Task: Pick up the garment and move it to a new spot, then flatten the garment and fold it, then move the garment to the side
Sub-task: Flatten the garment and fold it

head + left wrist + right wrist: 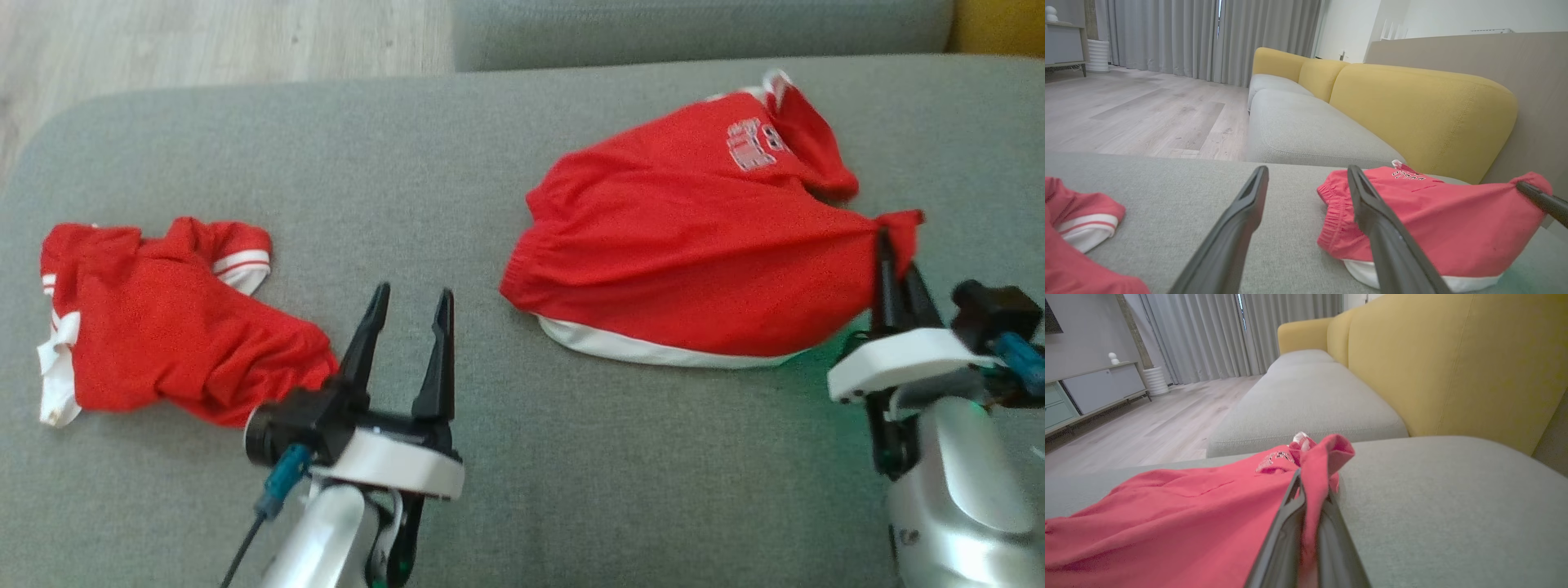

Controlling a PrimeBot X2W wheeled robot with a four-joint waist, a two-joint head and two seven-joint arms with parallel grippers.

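Garment (686,245): red with a white hem and a small white print, rumpled on the right half of the grey cushion (571,457), toward its far edge. Spreads wide at the left and narrows to a drawn-out corner at the right, near the cushion's right edge. Rests on the cushion along the hem side; whether the pinched corner is lifted clear cannot be told.

Right gripper (890,245): closed on that corner, with red cloth squeezed between the two dark fingers and a small tuft poking out past the tips. Comes in from the near right corner of the cushion, fingers pointing toward the far edge.

Left gripper (413,290): jaws spread wide, holding nothing, over the near middle of the cushion. Points toward the far edge, with bare grey fabric between the fingers.

Second garment (163,327): red with white-striped cuffs, crumpled by the cushion's left edge, well apart from the first, its near end just beside the left gripper's base.

Beyond the far edge: another grey seat (1298,130), yellow backrests (1412,110), pale wood floor (1126,110), grey curtains (1208,36).
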